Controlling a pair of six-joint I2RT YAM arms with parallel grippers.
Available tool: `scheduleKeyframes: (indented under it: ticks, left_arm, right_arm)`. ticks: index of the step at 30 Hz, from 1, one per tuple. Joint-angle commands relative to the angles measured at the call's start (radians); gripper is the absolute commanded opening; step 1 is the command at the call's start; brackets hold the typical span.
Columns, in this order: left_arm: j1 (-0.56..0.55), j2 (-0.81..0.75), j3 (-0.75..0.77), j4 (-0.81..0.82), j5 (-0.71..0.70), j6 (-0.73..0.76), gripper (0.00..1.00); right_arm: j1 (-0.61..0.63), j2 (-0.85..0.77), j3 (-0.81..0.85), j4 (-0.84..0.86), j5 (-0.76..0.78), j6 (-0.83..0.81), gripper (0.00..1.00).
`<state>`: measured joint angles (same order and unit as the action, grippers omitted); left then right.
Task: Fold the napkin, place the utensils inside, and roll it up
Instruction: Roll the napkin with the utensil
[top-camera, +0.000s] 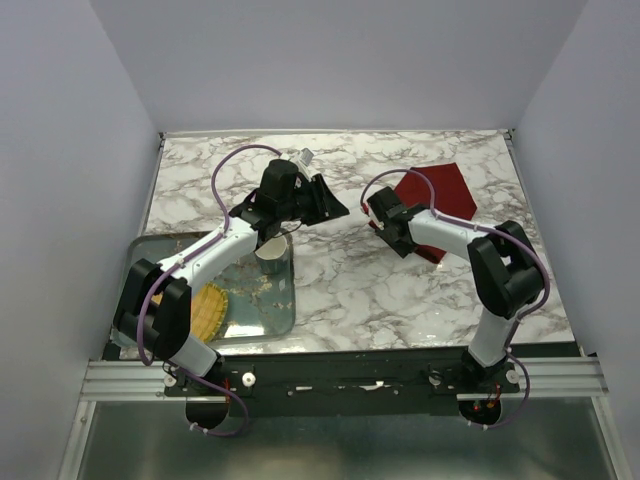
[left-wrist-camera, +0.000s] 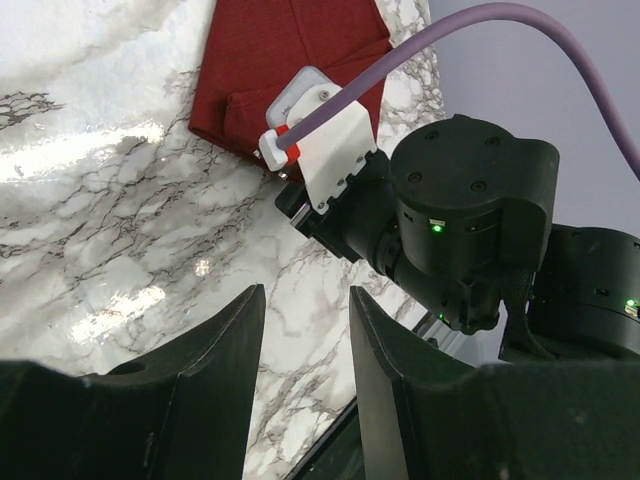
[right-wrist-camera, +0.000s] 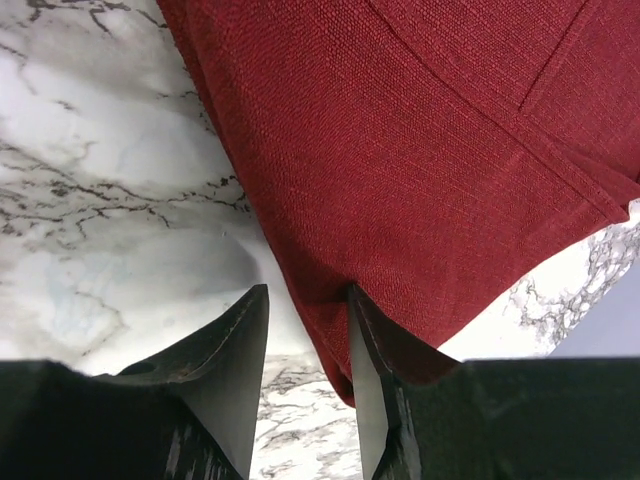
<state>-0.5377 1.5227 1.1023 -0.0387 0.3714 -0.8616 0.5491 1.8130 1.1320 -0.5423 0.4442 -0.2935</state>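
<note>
The dark red napkin (top-camera: 445, 188) lies folded on the marble at the back right, and it also shows in the left wrist view (left-wrist-camera: 270, 70). My right gripper (top-camera: 372, 212) is low at the cloth's near left corner. In the right wrist view the gripper (right-wrist-camera: 307, 290) is open and straddles the napkin (right-wrist-camera: 430, 150): the right finger (right-wrist-camera: 375, 340) rests on the cloth's edge, the left finger is over bare marble. My left gripper (top-camera: 335, 205) hovers mid-table, and its wrist view shows it open (left-wrist-camera: 307, 290) with nothing between the fingers. The utensils are out of view.
A metal tray (top-camera: 170, 250) sits at the left front with a yellow woven mat (top-camera: 208, 308) in it and a pale cup (top-camera: 272, 252) at its far right corner. The right arm's wrist (left-wrist-camera: 470, 220) stands close in front of the left gripper.
</note>
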Motion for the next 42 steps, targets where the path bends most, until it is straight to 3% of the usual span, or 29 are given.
scheduleKeyframes:
  ticks: [1, 15, 20, 23, 27, 32, 42]
  left_arm:
    - [0.002, -0.016, -0.012, 0.026, 0.018, 0.001, 0.48]
    - [0.002, -0.012, -0.012, 0.030, 0.018, -0.004, 0.48]
    - [0.002, -0.018, -0.024, 0.028, 0.011, -0.001, 0.48]
    - [0.002, -0.013, -0.028, 0.028, 0.011, -0.001, 0.48]
    - [0.004, -0.001, -0.025, 0.025, 0.014, -0.005, 0.49]
    - [0.004, 0.028, -0.010, 0.017, 0.014, -0.005, 0.52]
    - [0.016, 0.073, -0.001, -0.015, 0.038, 0.015, 0.55]
  right_arm:
    - [0.005, 0.035, 0.006, 0.048, 0.059, -0.021, 0.46]
    - [0.005, 0.071, 0.034, 0.027, 0.028, -0.010, 0.42]
    - [0.006, 0.100, 0.066, -0.008, 0.027, 0.011, 0.33]
    - [0.005, 0.109, 0.080, -0.019, 0.034, 0.024, 0.21]
    - [0.005, 0.118, 0.086, -0.025, 0.033, 0.046, 0.15]
    - [0.005, 0.149, 0.116, -0.059, 0.016, 0.077, 0.01]
    - [0.005, 0.103, 0.232, -0.195, -0.199, 0.275, 0.01]
